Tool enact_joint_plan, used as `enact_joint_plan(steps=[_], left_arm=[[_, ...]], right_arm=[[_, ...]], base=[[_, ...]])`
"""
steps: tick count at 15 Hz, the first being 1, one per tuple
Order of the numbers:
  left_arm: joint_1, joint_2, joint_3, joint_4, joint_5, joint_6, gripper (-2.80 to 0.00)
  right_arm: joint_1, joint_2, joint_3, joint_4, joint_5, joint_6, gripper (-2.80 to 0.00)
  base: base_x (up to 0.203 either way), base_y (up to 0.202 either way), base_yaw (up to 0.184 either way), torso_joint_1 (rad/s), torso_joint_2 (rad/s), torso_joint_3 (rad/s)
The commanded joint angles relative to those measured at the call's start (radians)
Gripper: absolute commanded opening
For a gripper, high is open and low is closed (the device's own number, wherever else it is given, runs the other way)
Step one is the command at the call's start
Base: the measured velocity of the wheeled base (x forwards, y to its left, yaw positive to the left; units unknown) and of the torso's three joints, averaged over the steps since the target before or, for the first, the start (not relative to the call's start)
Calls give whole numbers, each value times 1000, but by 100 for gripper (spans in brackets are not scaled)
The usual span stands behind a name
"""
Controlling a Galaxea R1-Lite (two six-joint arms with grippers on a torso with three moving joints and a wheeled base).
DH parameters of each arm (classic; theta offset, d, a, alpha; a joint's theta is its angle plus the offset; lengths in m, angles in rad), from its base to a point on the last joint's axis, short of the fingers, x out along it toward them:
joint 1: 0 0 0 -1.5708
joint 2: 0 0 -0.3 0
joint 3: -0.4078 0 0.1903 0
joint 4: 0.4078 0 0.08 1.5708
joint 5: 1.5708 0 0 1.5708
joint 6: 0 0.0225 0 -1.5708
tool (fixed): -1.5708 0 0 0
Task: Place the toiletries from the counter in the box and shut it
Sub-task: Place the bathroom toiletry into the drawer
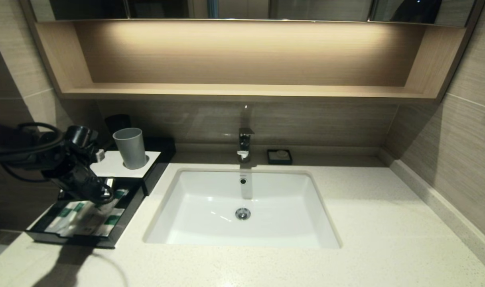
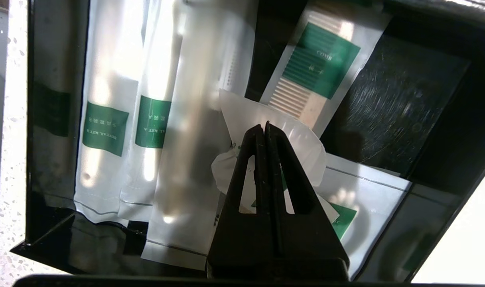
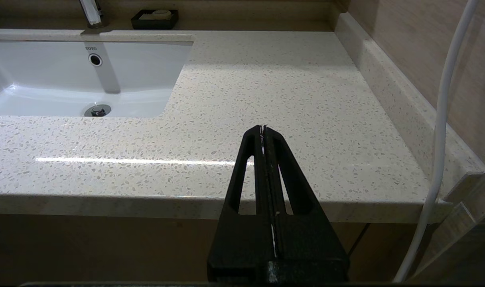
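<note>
Left wrist view gave you the labels: toiletries (image 2: 123, 131) lay inside the box (image 2: 406, 103) drawer, left gripper (image 2: 265, 126) pressed together above a sachet (image 2: 278, 131), contact unclear. Right gripper (image 3: 263, 128) sat closed, off the counter (image 3: 266, 87).

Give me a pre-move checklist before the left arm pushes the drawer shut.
1. Toiletries inside the drawer: ok, packets lie in the tray.
2. Counter free of stray packets: ok, none visible.
3. Left gripper empty: cannot tell; jaws shut, tips over a sachet.
4. Packets lying flat below the box top: cannot tell, the sachet looks bunched.
5. Cup steady on the box: ok, upright.
6. Right gripper out of the way: ok, off the counter's front edge.
</note>
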Motion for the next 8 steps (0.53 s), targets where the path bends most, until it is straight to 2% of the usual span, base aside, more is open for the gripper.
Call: enact_joint_plan(steps=[1,8], left_arm=[[0,5,7,4,1,0,-280],[1,-48,11,3,1,0,-280]], right_arm=[[0,-2,2,0,0,0,-280],[0,-2,1,0,0,0,-280]], base=[[0,0,0,0,0,0],[0,0,0,0,0,0]])
